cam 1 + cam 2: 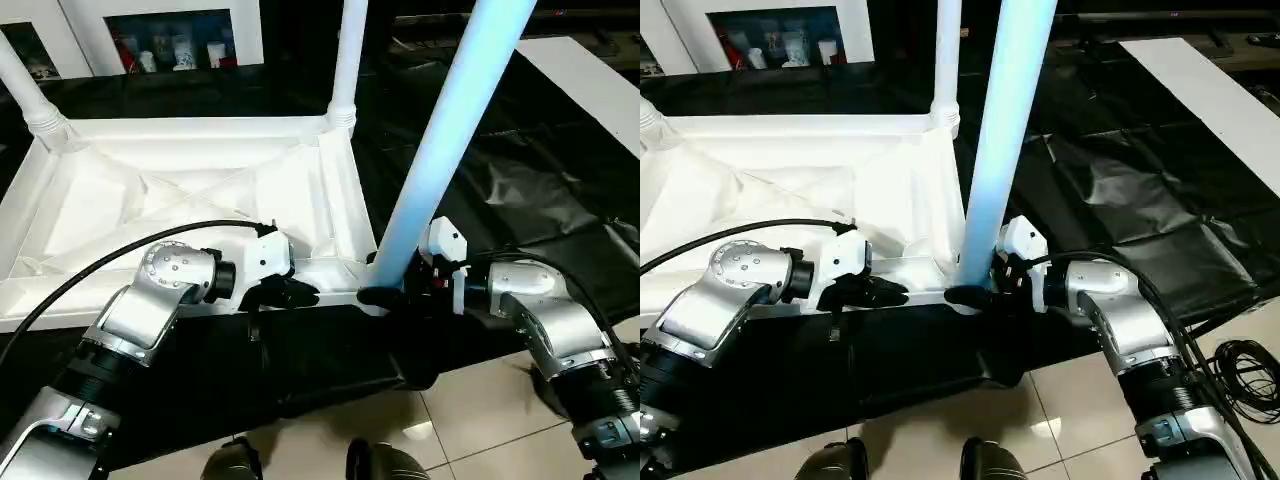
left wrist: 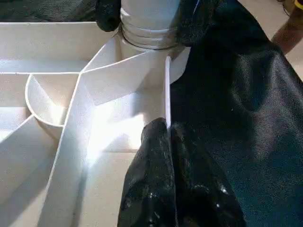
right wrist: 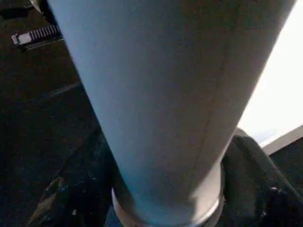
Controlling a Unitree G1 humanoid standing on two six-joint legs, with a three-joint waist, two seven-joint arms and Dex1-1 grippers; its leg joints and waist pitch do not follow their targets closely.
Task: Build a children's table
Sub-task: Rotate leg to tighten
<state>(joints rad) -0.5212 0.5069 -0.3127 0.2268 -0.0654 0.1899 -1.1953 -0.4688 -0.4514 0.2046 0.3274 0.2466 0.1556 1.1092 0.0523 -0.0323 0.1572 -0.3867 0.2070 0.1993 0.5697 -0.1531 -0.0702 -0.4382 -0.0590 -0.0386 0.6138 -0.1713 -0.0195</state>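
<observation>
Right wrist view: leg (image 3: 161, 109) between gripper (image 3: 165, 189) fingers

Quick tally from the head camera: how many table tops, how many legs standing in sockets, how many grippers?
Table top: 1
Legs standing in corner sockets: 3 (far-left leg, far-right leg, near-right leg)
Grippers: 2 (left gripper, right gripper)
Total: 6

left end effector (image 1: 290, 292) pinched, right end effector (image 1: 385, 295) clasping
</observation>
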